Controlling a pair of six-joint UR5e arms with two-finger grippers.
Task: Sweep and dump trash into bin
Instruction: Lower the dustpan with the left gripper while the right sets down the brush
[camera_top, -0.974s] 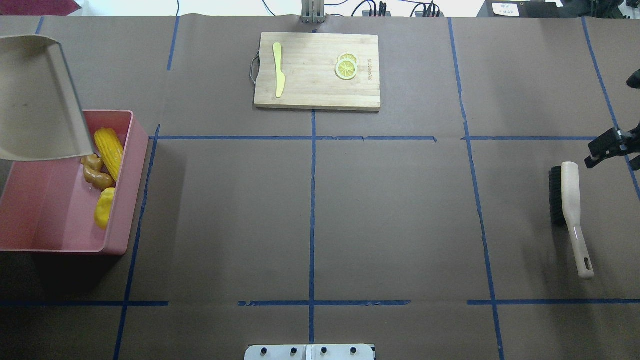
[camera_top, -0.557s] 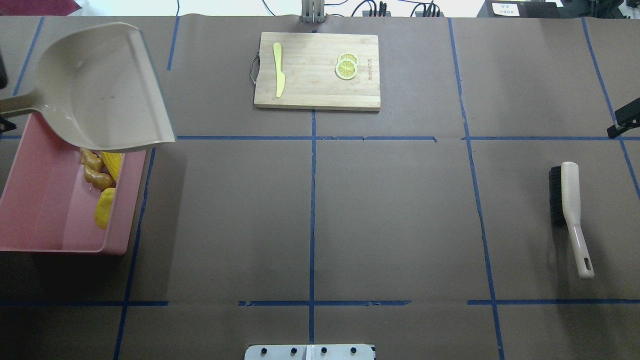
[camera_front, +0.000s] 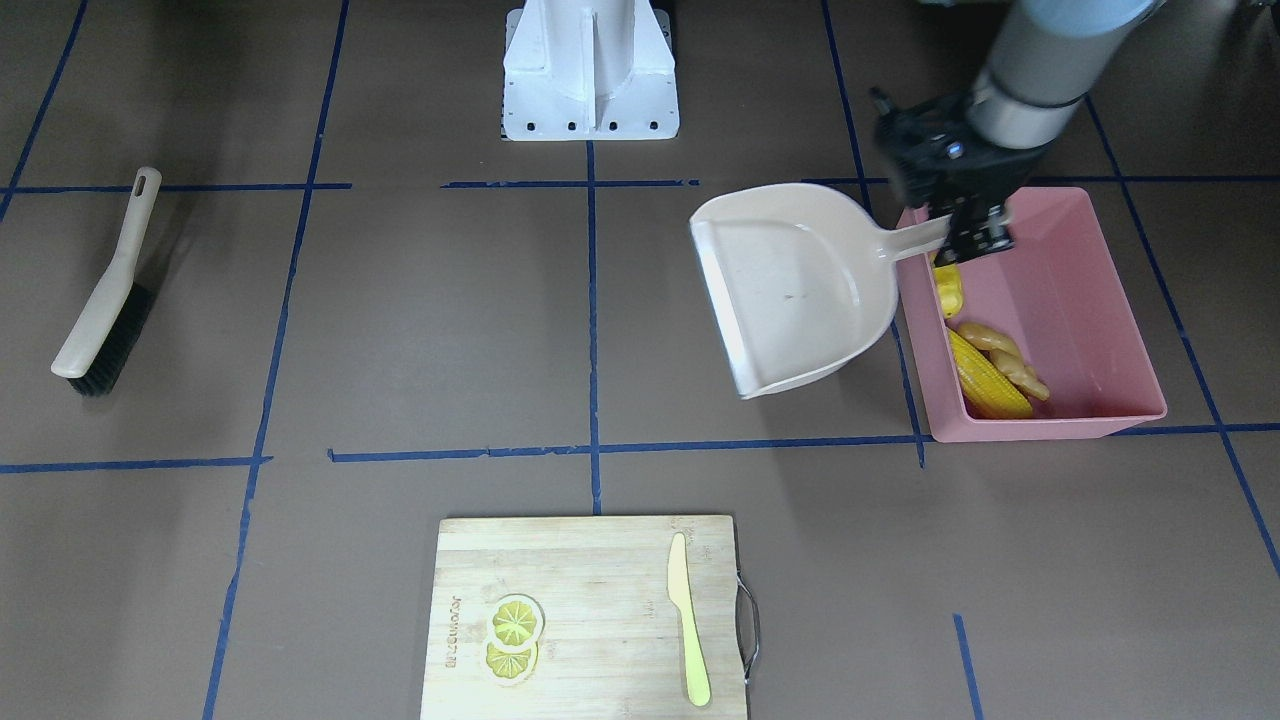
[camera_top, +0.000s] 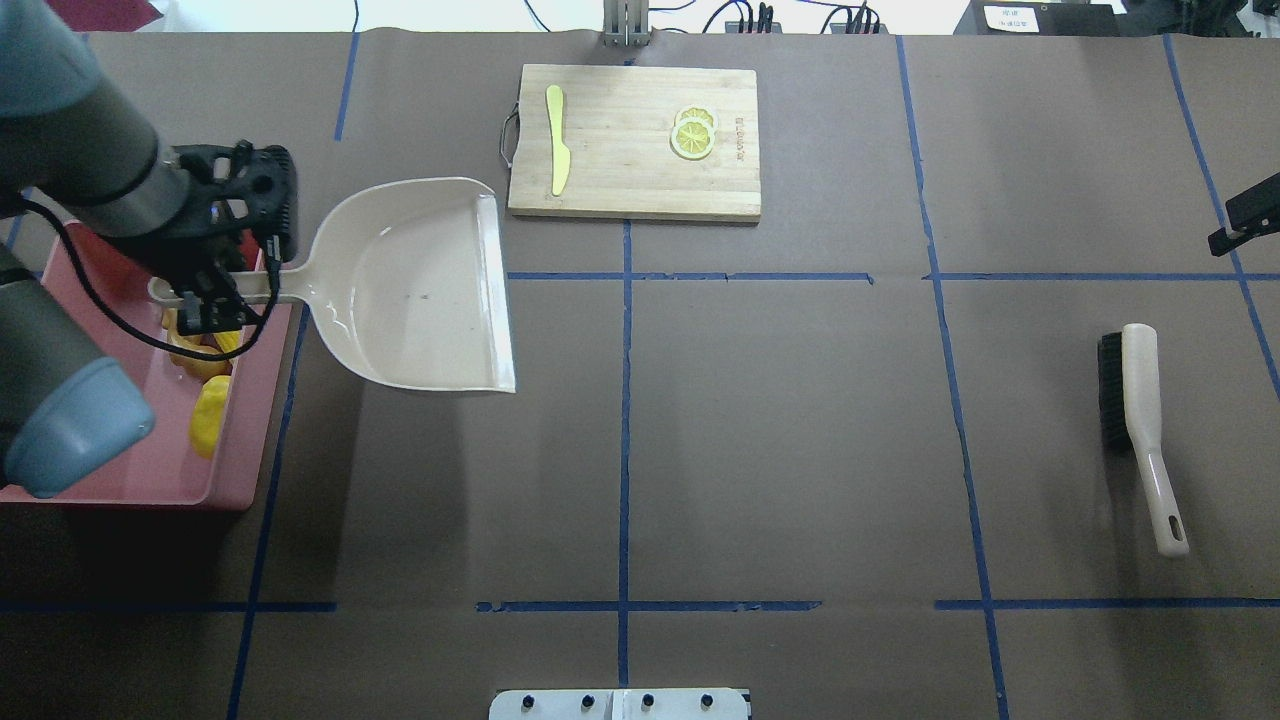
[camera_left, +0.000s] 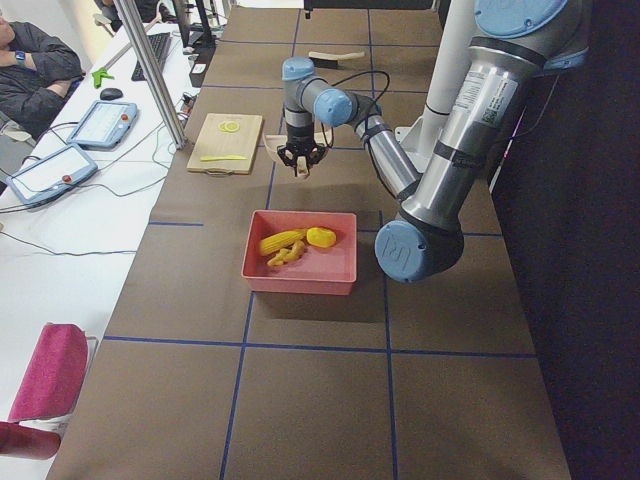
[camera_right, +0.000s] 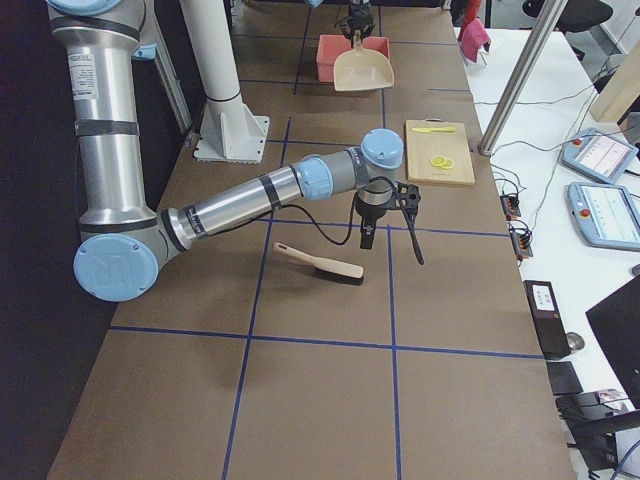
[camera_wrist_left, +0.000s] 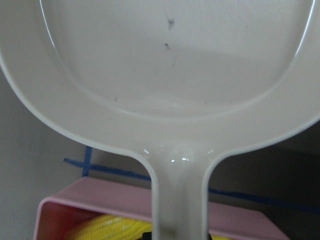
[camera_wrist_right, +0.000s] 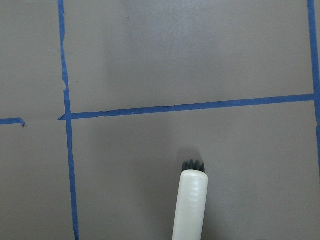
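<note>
Zero tilt lowering empty dustpan (camera_top: 410, 285) to tabletop (camera_top: 780, 420) beside bin (camera_top: 130, 495), overhead frame left; left gripper (camera_front: 975, 238) jaws clenched on handle, right gripper (camera_right: 370, 235) jaws wide open.

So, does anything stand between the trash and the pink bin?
Nothing visible does: the corn cob, ginger root and potato lump already lie inside the bin. The left hand holds the empty dustpan by its handle.
</note>
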